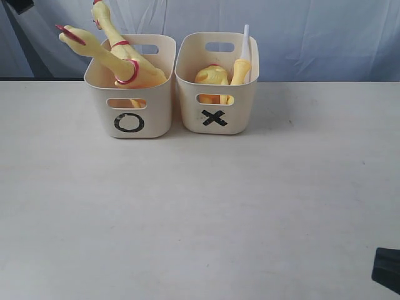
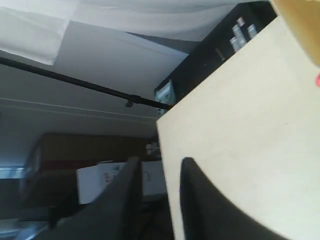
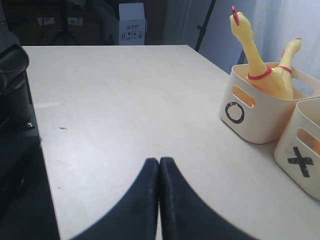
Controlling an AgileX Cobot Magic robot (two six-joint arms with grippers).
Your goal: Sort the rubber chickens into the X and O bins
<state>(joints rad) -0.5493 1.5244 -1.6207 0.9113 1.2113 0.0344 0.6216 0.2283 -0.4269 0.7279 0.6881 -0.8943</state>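
Two cream bins stand side by side at the back of the table, the O bin [image 1: 128, 94] on the left and the X bin [image 1: 215, 87] on the right. Two yellow rubber chickens [image 1: 115, 53] stick out of the O bin, red combs up. In the X bin lie yellow chicken parts [image 1: 215, 75] and a white tube [image 1: 245, 40]. My right gripper [image 3: 159, 161] is shut and empty, high over bare table, well short of the O bin [image 3: 250, 112] and X bin [image 3: 302, 155]. My left gripper [image 2: 160, 167] is open and empty at the table's edge.
A wide cream tabletop [image 1: 200, 212] spreads in front of the bins. A dark part of the right arm [image 1: 387, 270] shows at the front right corner. Blue-grey curtain hangs behind the bins. Beyond the table edge stand a white box [image 2: 100, 180] and dark shelving.
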